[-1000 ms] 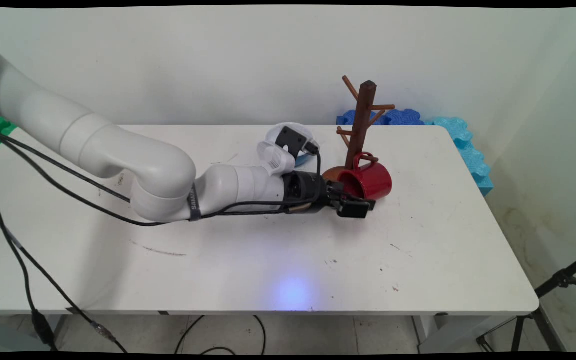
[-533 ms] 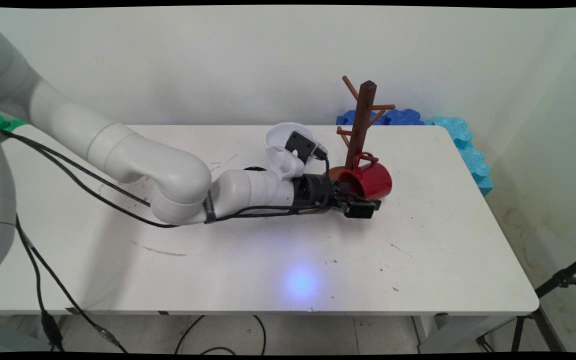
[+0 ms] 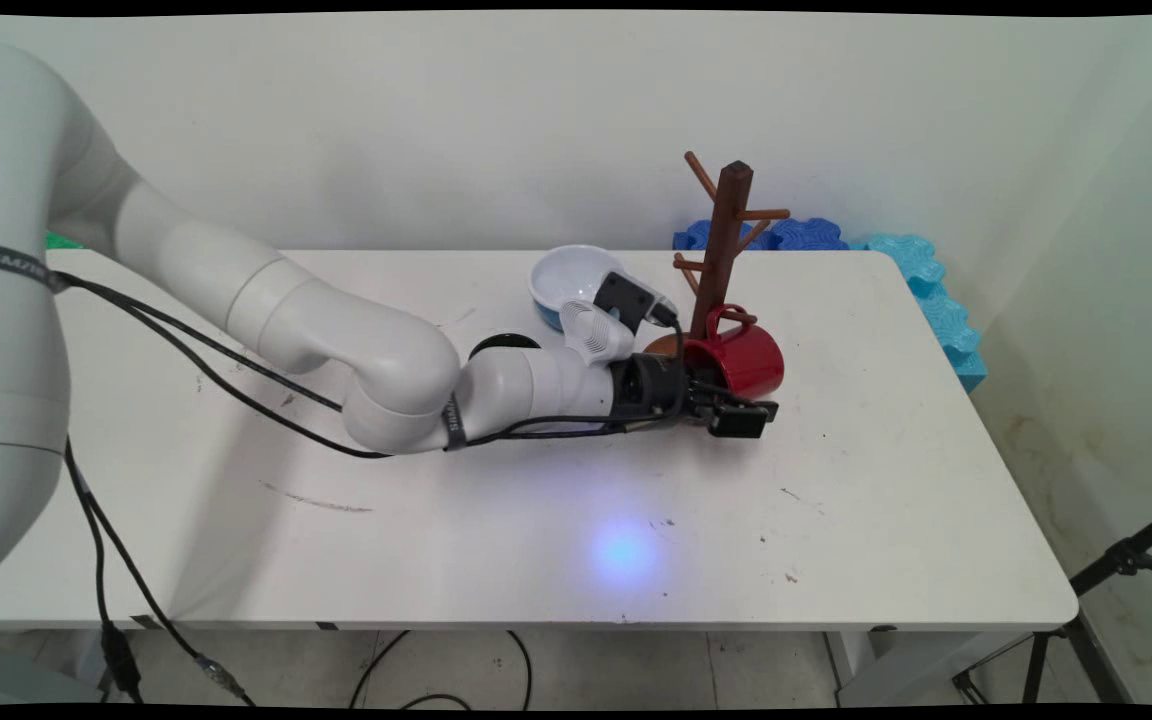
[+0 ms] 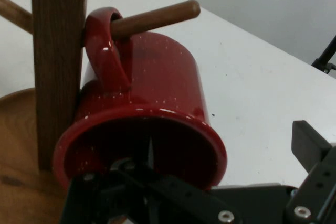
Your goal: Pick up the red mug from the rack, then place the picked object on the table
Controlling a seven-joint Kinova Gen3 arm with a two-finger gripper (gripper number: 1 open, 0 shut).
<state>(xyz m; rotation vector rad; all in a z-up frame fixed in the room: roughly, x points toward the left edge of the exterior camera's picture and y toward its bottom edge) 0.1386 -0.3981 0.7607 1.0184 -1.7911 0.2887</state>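
A red mug (image 3: 748, 360) lies on its side, its handle (image 4: 107, 45) hooked over a low peg (image 4: 157, 17) of the brown wooden mug tree (image 3: 726, 240). The mug's mouth faces my gripper (image 3: 731, 402). In the hand view the mug (image 4: 157, 77) fills the middle, beside the tree's post (image 4: 55, 51) and round base (image 4: 21, 171). My gripper (image 4: 226, 153) is open, low over the table. One finger reaches into the mug's mouth. The other finger (image 4: 310, 142) stands outside, clear of the mug's wall, so the near wall sits between the jaws.
A white bowl (image 3: 568, 275) with a blue outside stands just behind my wrist. A black round thing (image 3: 501, 345) shows behind the forearm. Blue foam mats (image 3: 906, 260) line the table's back right corner. A black tripod (image 3: 1116, 560) stands off the table's right edge.
The arm has slid to the right along the table, carrying the open gripper up to the mug's mouth. The mug and tree have not moved.
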